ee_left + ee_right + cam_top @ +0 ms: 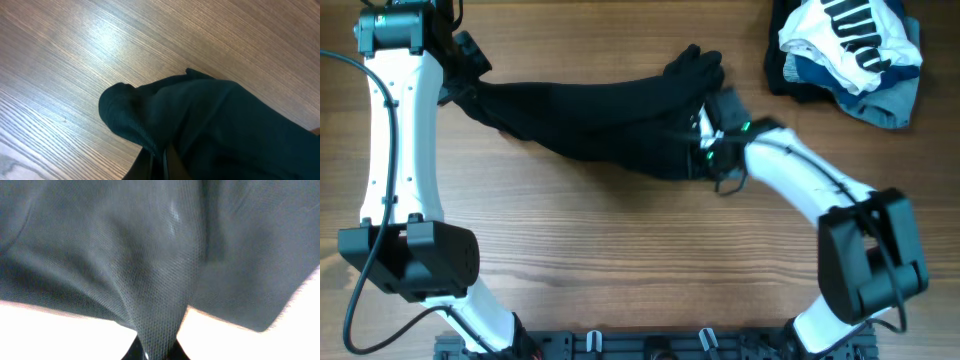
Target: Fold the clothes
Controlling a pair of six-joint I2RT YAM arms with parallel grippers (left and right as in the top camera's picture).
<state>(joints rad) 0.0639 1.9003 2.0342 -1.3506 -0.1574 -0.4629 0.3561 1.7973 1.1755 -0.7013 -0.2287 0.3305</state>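
Observation:
The clothes (600,118), one limp black garment, stretch in a long band across the far half of the table between both arms. My left gripper (460,85) is shut on the garment's left end at the far left; in the left wrist view the black fabric (215,120) bunches out from between the closed fingers (162,167). My right gripper (705,140) is shut on the right end, and the right wrist view shows a fold of black mesh cloth (160,280) pinched between its fingertips (156,352). A bunched corner (692,68) lies beyond the right gripper.
A heap of other garments lies at the far right corner: a white one with black stripes (855,35) on top of a light blue one (885,100). Bare wooden table (620,250) spreads in front of the black garment.

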